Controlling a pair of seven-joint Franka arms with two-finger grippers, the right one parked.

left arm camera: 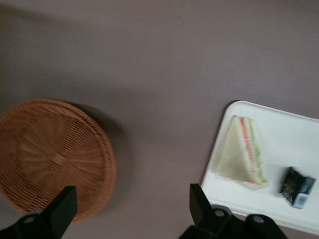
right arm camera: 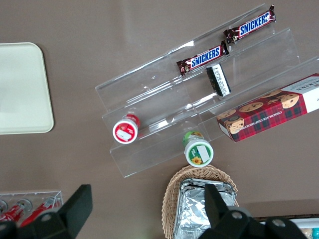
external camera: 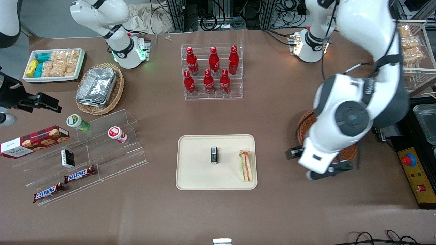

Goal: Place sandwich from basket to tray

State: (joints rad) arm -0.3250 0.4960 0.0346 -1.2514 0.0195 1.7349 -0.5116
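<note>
The sandwich (external camera: pixel 247 165) (left arm camera: pixel 243 152), a wrapped white wedge with green and orange filling stripes, lies flat on the cream tray (external camera: pixel 194 170) (left arm camera: pixel 294 129), at the tray end closest to the basket. A small dark block (external camera: pixel 214 155) (left arm camera: pixel 297 185) sits at the tray's centre. The reddish-brown wicker basket (external camera: pixel 304 123) (left arm camera: pixel 50 154) is empty and, in the front view, mostly hidden under my arm. My gripper (external camera: pixel 328 170) (left arm camera: pixel 130 206) hangs open above bare table between basket and tray, with nothing between its fingers.
A clear rack of red bottles (external camera: pixel 213 71) stands farther from the front camera than the tray. Toward the parked arm's end are a clear stepped shelf (external camera: pixel 102 153) with snacks, a tan basket of foil trays (external camera: pixel 98 88) and a white snack tray (external camera: pixel 54 64). A yellow control box (external camera: pixel 414 173) lies beside the basket.
</note>
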